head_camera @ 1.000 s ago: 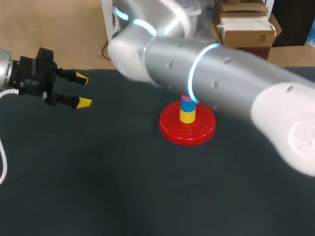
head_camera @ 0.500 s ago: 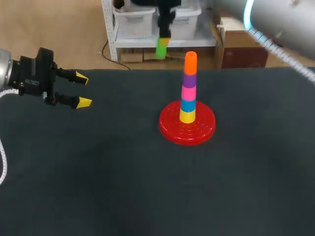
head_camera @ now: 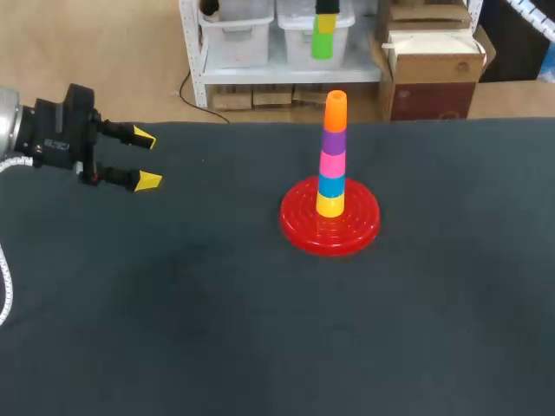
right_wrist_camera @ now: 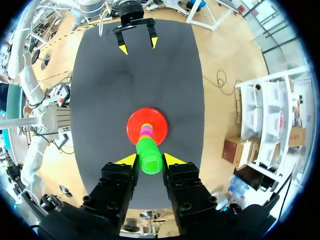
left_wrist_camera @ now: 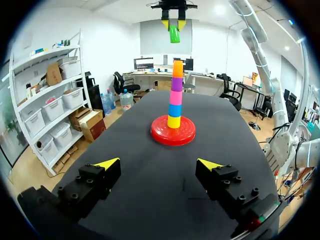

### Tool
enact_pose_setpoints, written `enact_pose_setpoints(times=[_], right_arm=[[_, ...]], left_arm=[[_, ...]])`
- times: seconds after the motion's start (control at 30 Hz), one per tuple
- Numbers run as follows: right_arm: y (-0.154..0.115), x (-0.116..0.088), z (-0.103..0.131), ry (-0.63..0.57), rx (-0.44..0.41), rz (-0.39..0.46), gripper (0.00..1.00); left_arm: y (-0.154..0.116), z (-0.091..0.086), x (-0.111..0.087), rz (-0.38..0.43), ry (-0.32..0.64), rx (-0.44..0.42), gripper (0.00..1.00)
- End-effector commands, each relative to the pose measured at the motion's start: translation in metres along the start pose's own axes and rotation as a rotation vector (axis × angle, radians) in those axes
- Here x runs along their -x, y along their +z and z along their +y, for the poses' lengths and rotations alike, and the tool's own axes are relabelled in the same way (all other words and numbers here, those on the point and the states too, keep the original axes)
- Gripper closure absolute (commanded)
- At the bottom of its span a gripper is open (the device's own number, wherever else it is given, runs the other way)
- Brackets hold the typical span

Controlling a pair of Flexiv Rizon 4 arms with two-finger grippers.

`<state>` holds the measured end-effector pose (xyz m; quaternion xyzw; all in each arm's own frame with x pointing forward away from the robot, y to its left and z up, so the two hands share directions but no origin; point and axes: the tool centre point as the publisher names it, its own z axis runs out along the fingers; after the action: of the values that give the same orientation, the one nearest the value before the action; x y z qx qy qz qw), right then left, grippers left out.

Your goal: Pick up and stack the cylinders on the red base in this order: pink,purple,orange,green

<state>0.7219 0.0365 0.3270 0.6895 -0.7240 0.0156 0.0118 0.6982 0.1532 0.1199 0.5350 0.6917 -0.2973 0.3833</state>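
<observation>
The red base (head_camera: 303,227) stands right of the table's middle and carries a tower of yellow, blue, pink, purple and orange cylinders (head_camera: 333,154). High above the tower hangs the green cylinder (head_camera: 323,43), and my right gripper (right_wrist_camera: 149,161) is shut on it. In the right wrist view the green cylinder (right_wrist_camera: 149,155) sits between the yellow tips, directly over the base (right_wrist_camera: 134,127). My left gripper (head_camera: 144,159) stays open near the table's left edge with nothing between its fingers. Its wrist view shows the tower (left_wrist_camera: 175,95) ahead and the green cylinder (left_wrist_camera: 174,34) above it.
Dark table cloth (head_camera: 260,329) surrounds the base on all sides. Nothing else lies on the table.
My right arm has swung out of the head view's foreground, uncovering the tower. The green cylinder it holds has moved to the right and upward, over the tower. The left gripper has not moved.
</observation>
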Motion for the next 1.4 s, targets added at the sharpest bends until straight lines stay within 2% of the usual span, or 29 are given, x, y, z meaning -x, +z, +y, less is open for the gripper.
enact_pose_setpoints(times=[0.03,0.63,0.87,1.4], right_arm=[[0.011,-0.008,0.011,0.014,-0.003,-0.010,1.00],[0.043,-0.015,0.035,0.058,0.083,-0.003,1.00],[0.053,-0.016,0.028,0.072,0.085,0.019,1.00],[0.055,-0.017,0.012,0.086,0.056,0.038,1.00]], left_arm=[[0.000,-0.001,-0.002,-0.005,0.003,0.003,0.00],[0.000,-0.001,-0.002,-0.005,0.003,0.003,0.00],[0.000,-0.001,-0.002,-0.005,0.003,0.003,0.00],[0.000,-0.001,-0.002,-0.005,0.003,0.003,0.00]])
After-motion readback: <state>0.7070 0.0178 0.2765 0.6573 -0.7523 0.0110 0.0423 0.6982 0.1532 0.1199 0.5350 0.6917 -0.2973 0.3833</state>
